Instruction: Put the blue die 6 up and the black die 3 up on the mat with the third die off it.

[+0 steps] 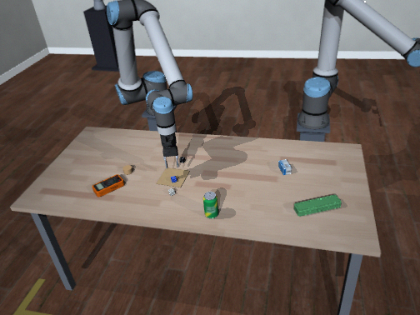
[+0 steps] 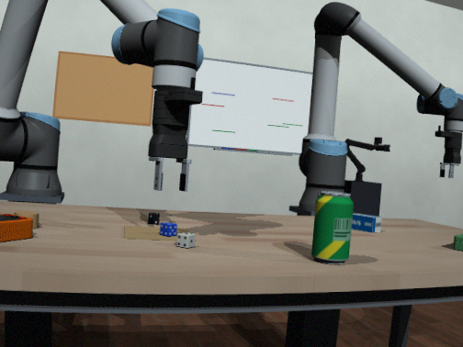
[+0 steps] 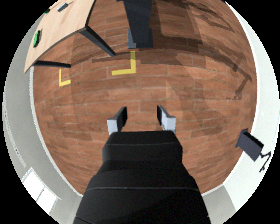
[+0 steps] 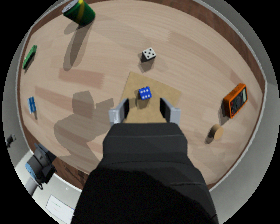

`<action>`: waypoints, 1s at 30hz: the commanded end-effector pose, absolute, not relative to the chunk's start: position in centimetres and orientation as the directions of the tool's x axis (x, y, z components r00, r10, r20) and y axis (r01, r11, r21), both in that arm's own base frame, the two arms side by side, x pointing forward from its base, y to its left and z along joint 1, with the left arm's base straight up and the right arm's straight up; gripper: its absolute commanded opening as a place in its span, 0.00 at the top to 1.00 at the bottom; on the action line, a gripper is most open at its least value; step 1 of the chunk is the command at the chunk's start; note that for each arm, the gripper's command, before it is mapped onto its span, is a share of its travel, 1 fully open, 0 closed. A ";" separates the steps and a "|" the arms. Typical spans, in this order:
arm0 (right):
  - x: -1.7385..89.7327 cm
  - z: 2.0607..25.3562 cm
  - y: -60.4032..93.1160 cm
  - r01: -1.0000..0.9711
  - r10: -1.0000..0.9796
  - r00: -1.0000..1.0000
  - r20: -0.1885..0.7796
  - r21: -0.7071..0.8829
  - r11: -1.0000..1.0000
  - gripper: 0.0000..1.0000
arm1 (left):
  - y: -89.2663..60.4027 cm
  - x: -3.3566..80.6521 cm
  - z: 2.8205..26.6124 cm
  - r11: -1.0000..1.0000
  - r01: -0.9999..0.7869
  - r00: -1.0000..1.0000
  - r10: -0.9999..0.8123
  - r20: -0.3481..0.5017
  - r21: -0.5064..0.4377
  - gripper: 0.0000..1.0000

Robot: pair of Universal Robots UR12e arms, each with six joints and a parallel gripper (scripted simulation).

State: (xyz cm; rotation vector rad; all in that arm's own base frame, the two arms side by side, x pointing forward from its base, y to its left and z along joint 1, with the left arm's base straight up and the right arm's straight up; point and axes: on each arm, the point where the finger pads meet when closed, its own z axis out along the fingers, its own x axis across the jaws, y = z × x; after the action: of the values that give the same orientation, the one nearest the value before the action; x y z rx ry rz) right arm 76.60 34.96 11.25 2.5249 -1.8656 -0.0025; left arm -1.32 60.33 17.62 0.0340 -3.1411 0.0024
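The blue die (image 1: 174, 179) (image 2: 168, 229) (image 4: 145, 93) sits flat on the tan mat (image 1: 165, 180) (image 2: 138, 233) (image 4: 166, 95); its top looks like the 6 face. The black die (image 1: 182, 160) (image 2: 153, 218) lies on the table behind the mat; its top number is too small to read, and the right wrist view does not show it. The white die (image 1: 172, 192) (image 2: 186, 240) (image 4: 148, 54) lies off the mat, on its front side. My right gripper (image 1: 172, 167) (image 2: 171, 190) (image 4: 144, 104) is open and empty above the mat's rear. My left gripper (image 2: 446, 176) (image 3: 142, 112) is open and empty, away from the dice.
A green can (image 1: 211, 205) (image 2: 333, 229) (image 4: 80, 13) stands front right of the mat. An orange meter (image 1: 108, 185) (image 4: 235, 101) and a wooden cylinder (image 1: 127, 169) (image 4: 216, 132) are left of it in the top view. A blue-white box (image 1: 285, 167) and green block (image 1: 317, 205) lie far right.
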 end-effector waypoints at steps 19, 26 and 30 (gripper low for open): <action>72.9 11.2 34.7 -0.969 -0.969 -0.246 0.000 0.000 0.246 0.00 | 60.4 -1.3 17.7 1.000 -0.022 -1.000 -0.022 0.000 0.000 0.00; 71.4 11.1 34.6 -0.907 -0.907 -0.422 0.000 0.000 0.422 0.00 | 60.4 -1.3 17.7 1.000 -0.022 -1.000 -0.022 0.000 0.000 0.00; 70.6 11.1 34.5 -0.864 -0.864 -0.503 0.000 0.000 0.503 0.00 | 60.4 -1.3 17.7 1.000 -0.022 -1.000 -0.022 0.000 0.000 0.00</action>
State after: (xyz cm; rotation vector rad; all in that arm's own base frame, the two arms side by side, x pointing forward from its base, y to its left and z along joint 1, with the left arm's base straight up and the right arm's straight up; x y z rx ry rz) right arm 71.50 34.58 10.98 1.7406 -2.6105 -0.0072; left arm -1.32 60.33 17.62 0.0340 -3.1411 0.0024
